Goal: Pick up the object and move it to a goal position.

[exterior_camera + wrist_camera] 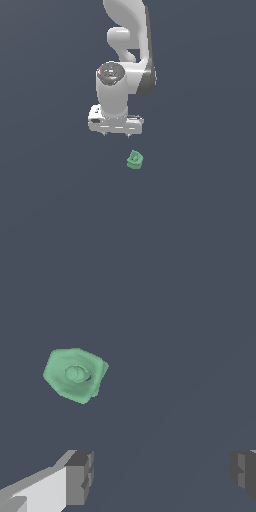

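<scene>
The object (135,160) lies apparently just outside the gripper (116,135), whose fingers stand wide apart, empty.

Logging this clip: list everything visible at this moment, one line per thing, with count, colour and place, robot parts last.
object: one, mint green, chunky and irregular with a round dimple on top; lies alone on the ground, just beyond the claw and toward the exterior view's right; not between the fingers in the wrist view.
ground: one, plain dark slate grey, fills both views.
arm: one, white with dark grey joint sections, comes down from the top of the exterior view.
claw: one, white body with grey fingertips; open wide, pointing down, holding nothing, apart from the object.
</scene>
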You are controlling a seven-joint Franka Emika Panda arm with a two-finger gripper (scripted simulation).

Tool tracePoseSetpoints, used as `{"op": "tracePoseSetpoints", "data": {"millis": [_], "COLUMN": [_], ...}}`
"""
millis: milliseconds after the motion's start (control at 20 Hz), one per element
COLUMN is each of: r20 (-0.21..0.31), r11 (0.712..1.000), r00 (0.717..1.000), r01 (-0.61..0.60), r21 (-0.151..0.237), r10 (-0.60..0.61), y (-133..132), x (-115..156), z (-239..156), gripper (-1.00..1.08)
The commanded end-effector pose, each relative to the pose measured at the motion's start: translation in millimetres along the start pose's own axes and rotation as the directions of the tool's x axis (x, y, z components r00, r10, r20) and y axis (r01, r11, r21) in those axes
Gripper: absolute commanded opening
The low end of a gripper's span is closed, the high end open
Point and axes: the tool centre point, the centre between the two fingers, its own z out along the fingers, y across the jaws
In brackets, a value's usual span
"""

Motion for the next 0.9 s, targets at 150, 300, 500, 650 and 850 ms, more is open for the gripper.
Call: {"op": "tracePoseSetpoints", "data": {"millis": [150,300,500,650,850], "r20": [-0.009,-0.033,-0.046,-0.044,-0.044], "r11": [1.0,1.0,0.999,0.999,0.999], "r00": [1.0,0.999,0.999,0.999,0.999], "r01": [0.004,0.014,0.018,0.02,0.016], "r21": [0.006,0.02,0.029,0.027,0.028], "r10": [-0.004,-0.013,-0.016,-0.018,-0.015], "y": [-3.7,-13.7,-19.9,-18.3,-19.2], "x": [2.6,9.4,13.6,12.4,13.1], "z": [-2.1,-7.7,-10.7,-10.5,-10.1], "gripper": [1.0,1.0,1.0,1.0,1.0]}}
